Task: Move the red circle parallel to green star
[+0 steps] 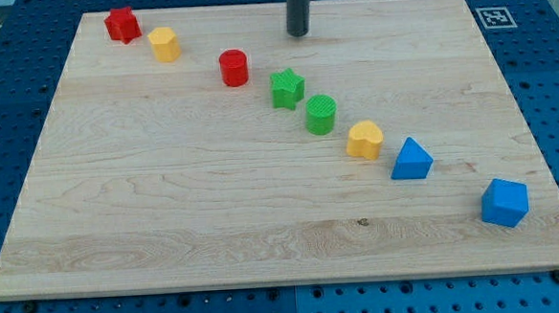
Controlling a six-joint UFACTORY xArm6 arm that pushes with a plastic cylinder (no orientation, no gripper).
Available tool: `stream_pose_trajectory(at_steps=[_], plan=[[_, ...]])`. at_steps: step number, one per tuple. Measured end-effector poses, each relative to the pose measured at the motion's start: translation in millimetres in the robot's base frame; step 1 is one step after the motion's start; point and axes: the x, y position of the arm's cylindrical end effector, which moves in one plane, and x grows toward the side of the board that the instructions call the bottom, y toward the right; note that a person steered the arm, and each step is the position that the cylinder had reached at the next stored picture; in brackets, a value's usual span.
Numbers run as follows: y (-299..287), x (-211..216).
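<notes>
The red circle [234,68] stands on the wooden board [167,201], left of and slightly above the green star [286,88], with a small gap between them. My tip [298,33] rests near the board's top edge, above the green star and to the right of the red circle, touching neither.
A diagonal row of blocks runs from top left to bottom right: a red star [121,25], a yellow hexagon [164,45], a green circle [320,114], a yellow heart [364,140], a blue triangle [411,159] and a blue cube [504,202].
</notes>
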Motion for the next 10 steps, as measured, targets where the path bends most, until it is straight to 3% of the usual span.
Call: stream_pose_trajectory(at_steps=[2,5,9,10], plan=[[-59.5,26.8],[-103.8,33.8],[-88.0,89.0],[-73.2,77.7]])
